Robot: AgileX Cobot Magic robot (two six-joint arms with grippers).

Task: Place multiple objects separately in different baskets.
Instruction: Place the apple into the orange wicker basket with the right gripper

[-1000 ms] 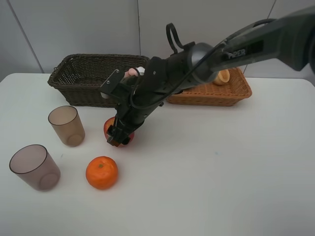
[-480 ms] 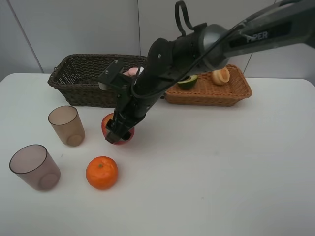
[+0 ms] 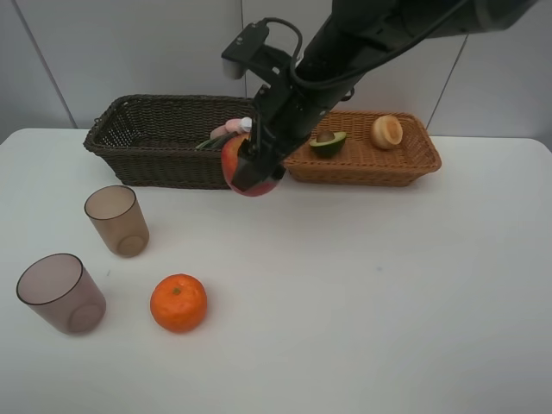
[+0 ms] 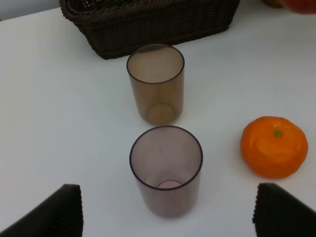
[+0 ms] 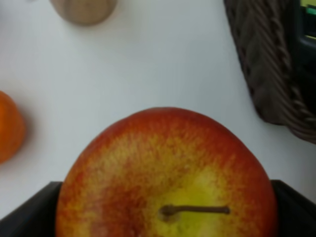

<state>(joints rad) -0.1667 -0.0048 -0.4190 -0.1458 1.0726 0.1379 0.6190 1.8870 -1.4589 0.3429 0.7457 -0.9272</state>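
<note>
Apple [image 3: 235, 160] aloft in right hand [image 3: 251, 167]

Apple [image 3: 230, 162]: middle masked by right gripper [image 3: 252, 168]. Spray bottle [image 3: 226, 130] in dark basket [image 3: 147, 151]: partly hidden behind apple. Right wrist view: orange [image 5: 7, 126], cup [image 5: 84, 10] cropped; apple partly cut off.

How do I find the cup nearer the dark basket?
Start at the dark brown basket at the back left of the table. Right in front of its left end stands a see-through cup. It is browner than the other cup, which stands farther forward, beside the orange.
</note>
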